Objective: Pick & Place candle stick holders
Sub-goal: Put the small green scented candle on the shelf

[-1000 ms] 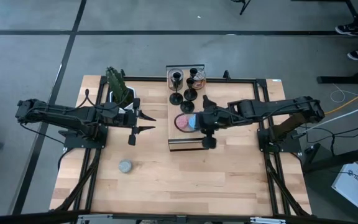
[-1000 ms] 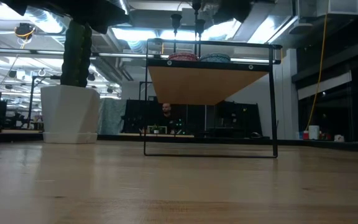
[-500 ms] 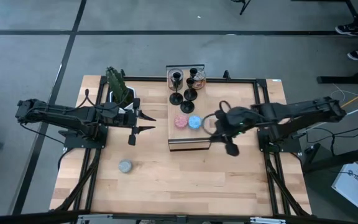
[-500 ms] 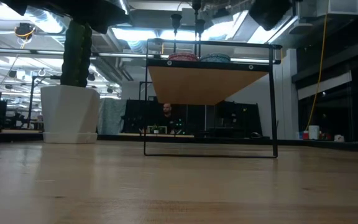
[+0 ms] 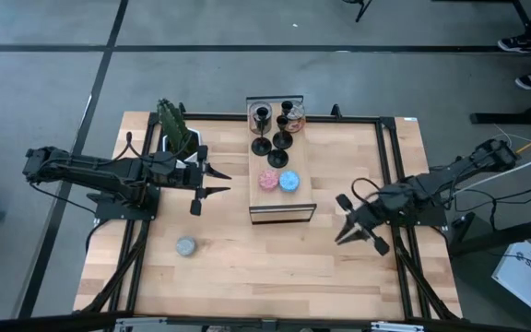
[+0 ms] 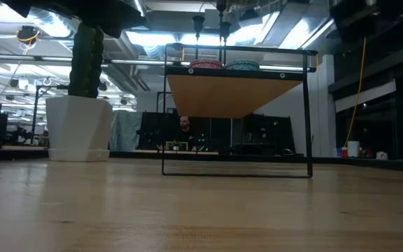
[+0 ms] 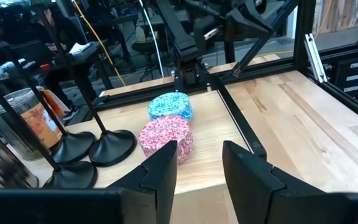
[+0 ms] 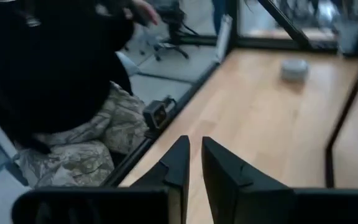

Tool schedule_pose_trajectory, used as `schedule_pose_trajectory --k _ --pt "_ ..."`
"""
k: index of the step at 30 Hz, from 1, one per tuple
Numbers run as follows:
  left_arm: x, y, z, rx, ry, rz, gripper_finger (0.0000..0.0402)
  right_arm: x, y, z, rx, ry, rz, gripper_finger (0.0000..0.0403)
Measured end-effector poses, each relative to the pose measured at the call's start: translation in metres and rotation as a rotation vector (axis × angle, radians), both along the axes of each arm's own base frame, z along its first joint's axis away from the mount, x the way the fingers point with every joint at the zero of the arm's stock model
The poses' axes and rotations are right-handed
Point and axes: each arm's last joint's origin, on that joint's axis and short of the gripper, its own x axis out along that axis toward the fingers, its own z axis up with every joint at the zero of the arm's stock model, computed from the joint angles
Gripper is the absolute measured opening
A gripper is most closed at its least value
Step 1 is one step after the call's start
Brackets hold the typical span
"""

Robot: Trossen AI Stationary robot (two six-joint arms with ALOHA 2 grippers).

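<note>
Several black candle stick holders (image 5: 273, 129) stand on their round bases at the far end of a raised wooden shelf (image 5: 302, 207). Their bases also show in the left wrist view (image 7: 95, 148). My left gripper (image 5: 224, 182) is open and empty, level, just left of the shelf and pointing at it (image 7: 199, 152). My right gripper (image 5: 341, 238) is to the right of the shelf's near end. It is empty, with its fingers almost together (image 8: 195, 146).
A pink disc (image 5: 268, 180) and a blue disc (image 5: 289, 181) lie on the shelf. A metal tin (image 5: 298, 120) stands by the holders. A grey disc (image 5: 185, 246) lies on the table near left. A potted plant (image 5: 178, 134) stands far left. A person (image 8: 73, 143) sits beyond the table edge.
My right gripper has drawn away from above the shelf's discs. It has swung toward the table's right and near edges and now points toward the near left. The pink and blue discs, half covered before, now show side by side.
</note>
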Motion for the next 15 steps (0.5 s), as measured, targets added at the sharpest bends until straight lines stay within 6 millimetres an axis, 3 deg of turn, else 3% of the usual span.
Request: schedule_pose_trajectory --k 9,15 --pt "0.000 0.000 0.001 0.000 -0.008 0.000 0.0122 -0.026 -0.007 -0.047 -0.020 -0.238 0.052 0.0045" --pt "0.000 0.000 0.001 -0.003 -0.008 0.000 0.0124 -0.034 -0.018 -0.061 -0.061 -0.270 -0.003 0.0045"
